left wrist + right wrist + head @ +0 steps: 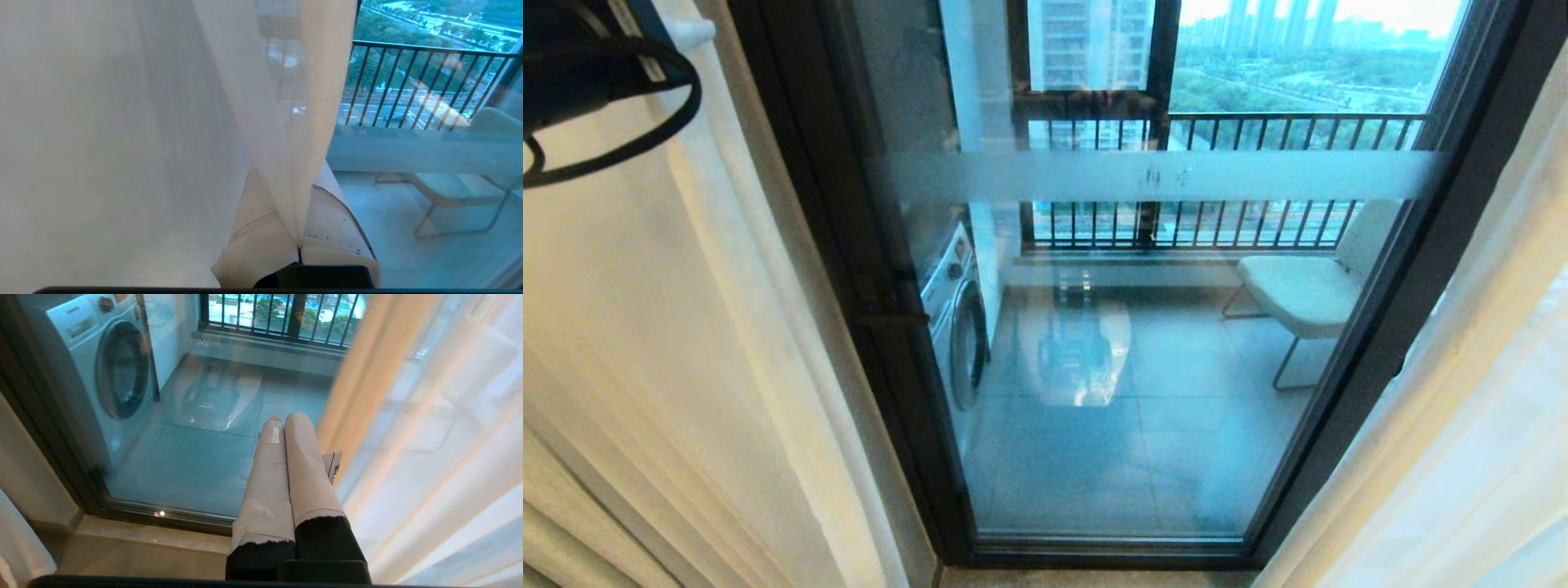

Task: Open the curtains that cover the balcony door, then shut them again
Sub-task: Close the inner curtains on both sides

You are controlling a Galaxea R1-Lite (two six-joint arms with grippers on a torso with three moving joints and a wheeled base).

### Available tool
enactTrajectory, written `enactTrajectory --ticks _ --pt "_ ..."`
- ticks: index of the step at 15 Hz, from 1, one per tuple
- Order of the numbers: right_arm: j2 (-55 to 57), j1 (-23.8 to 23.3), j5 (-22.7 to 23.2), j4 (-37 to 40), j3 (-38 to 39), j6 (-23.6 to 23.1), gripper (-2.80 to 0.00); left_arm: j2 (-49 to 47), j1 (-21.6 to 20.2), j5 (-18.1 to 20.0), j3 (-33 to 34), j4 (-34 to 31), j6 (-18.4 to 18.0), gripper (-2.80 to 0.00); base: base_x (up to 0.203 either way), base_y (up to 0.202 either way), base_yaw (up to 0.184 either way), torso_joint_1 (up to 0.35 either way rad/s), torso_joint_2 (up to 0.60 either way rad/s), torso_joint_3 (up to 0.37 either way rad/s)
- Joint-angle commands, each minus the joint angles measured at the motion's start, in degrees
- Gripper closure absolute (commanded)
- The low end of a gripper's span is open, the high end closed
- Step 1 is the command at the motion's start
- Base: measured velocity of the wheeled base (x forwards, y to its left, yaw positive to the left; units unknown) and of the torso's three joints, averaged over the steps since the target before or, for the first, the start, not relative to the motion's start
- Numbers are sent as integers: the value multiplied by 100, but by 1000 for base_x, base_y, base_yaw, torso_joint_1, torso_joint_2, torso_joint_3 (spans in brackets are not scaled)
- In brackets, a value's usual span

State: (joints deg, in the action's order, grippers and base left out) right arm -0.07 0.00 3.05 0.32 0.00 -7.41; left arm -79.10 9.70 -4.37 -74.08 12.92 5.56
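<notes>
From where I stand, the balcony door (pixel 1143 343) is laid bare down the middle: its dark frame and frosted band show plainly, and through the glass I can see a washing machine (pixel 956 327), a pale chair (pixel 1307 290) and the balcony railing (pixel 1217 180). The curtains are parted to either side of it, the heavy cream drape (pixel 645 343) bunched at the left and the thin white sheer (pixel 1462 408) hanging at the right. That gap looks like the opened stage of the job, with the closing yet to come.

The left hand (pixel 300 245) is up against the fabric on the left side, its taped fingers (pixel 261 241) pressed together on the hem of a sheer panel (pixel 282 134), which rises from the pinch in a taut fold. I take that grip to be there so the arm can tow the cloth along its rail; holding the leading edge lets the whole panel follow.

The right hand (pixel 286 418) is held out level, well above the door sill (pixel 147 535), fingers (pixel 304 457) shut flat against each other with nothing between them. It is just beside the right-hand drape's edge (pixel 367 388) and moving, not parked.

The risk I see is the thin hem slipping out of the pinch if it is pulled sharply.
</notes>
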Motion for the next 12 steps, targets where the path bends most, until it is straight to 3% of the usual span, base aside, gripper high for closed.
enactTrajectory --ticks 1,12 --pt "7 0 3 4 0 -6 0 0 5 -11 -1 9 6 0 0 -193 -1 7 7 0" --pt "7 0 3 4 0 -6 0 18 14 -11 61 16 -97 0 0 -193 1 2 3 2"
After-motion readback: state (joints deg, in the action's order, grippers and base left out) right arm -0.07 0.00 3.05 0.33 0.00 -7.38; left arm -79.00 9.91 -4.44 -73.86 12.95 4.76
